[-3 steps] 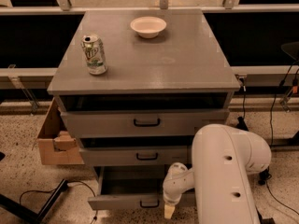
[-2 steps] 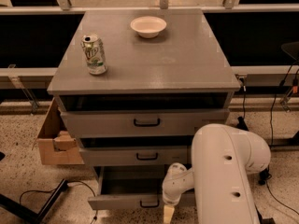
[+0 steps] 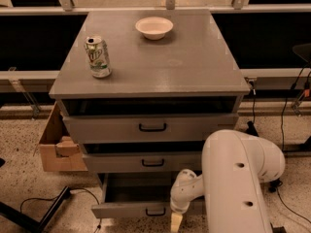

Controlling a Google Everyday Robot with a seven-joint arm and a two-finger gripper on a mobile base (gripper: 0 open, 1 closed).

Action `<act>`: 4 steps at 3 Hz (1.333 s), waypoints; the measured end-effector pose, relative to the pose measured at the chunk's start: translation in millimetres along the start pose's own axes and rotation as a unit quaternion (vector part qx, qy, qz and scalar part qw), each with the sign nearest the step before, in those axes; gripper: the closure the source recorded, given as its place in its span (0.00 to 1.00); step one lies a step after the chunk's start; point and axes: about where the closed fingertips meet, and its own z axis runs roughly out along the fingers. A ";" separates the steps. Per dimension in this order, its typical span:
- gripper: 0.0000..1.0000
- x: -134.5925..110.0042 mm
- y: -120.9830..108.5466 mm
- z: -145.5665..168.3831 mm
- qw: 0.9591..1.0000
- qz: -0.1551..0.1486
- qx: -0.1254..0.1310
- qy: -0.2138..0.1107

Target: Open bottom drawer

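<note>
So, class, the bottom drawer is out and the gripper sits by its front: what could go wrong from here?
1. The bottom drawer juts well beyond the two above it; more pulling may drag it off its runners.
2. The gripper hangs low at the drawer front, just right of the handle; a slip could knock the front sideways.
3. A jolt to the cabinet might topple the can standing near the top's left edge.

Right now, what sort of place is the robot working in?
Probably a lab or office test area: a grey drawer cabinet on speckled floor, loose cables, a cardboard box. The gripper sits by the open bottom drawer.
</note>
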 end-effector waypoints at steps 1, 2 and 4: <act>0.18 22.7 17.7 14.8 0.999 0.034 -0.033 -0.006; 0.41 41.8 45.0 19.9 0.995 0.073 -0.073 -0.006; 0.88 50.3 65.2 9.6 0.992 0.085 -0.089 0.012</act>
